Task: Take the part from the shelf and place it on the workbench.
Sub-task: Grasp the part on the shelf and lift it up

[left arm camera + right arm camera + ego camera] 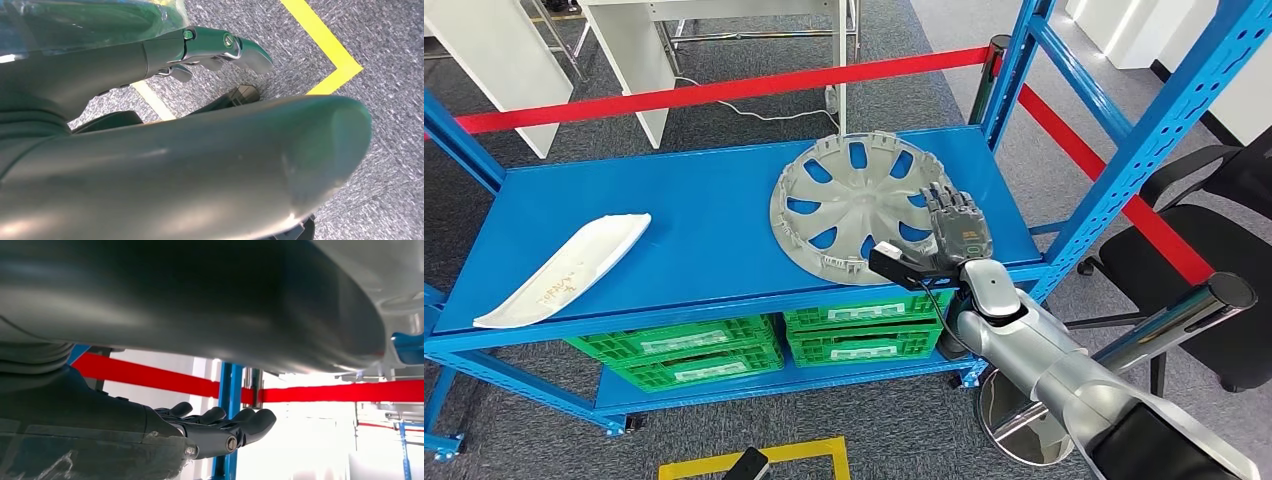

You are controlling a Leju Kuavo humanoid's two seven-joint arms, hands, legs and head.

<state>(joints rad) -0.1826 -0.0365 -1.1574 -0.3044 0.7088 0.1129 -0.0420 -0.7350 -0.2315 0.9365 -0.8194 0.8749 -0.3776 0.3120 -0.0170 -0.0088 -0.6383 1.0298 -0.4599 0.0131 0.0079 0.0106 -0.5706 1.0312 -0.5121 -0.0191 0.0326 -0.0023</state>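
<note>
- Head view: grey wheel cover [856,208], the part to fetch, lies flat on the blue shelf [704,230], right of centre in the frame. Its near rim overhangs the shelf's front edge a little.
- Right hand [956,228] sits at the cover's right rim, lower right of centre, its fingers [946,205] open and held out level. Whether the thumb is under the rim I cannot tell from here, so a closed hold is not confirmed.
- A white curved panel [564,270] rests at the left of the shelf, well apart. Green crates [774,345] sit on the tier below.
- Left wrist view: left hand [220,47] hangs over grey carpet near a yellow floor line [325,45], fingers loosely curled, holding nothing.
- Right wrist view: dark fingertips [250,422] reach out straight and level at lower centre, the thick thumb looms across the top; a red barrier tape [320,392] runs behind.
- Judgement: clamp the rim firmly between thumb and fingers before lifting. A one-sided hold on a wide disc will likely tip, so lift slowly and keep clear of the blue upright [1014,70] at upper right.
</note>
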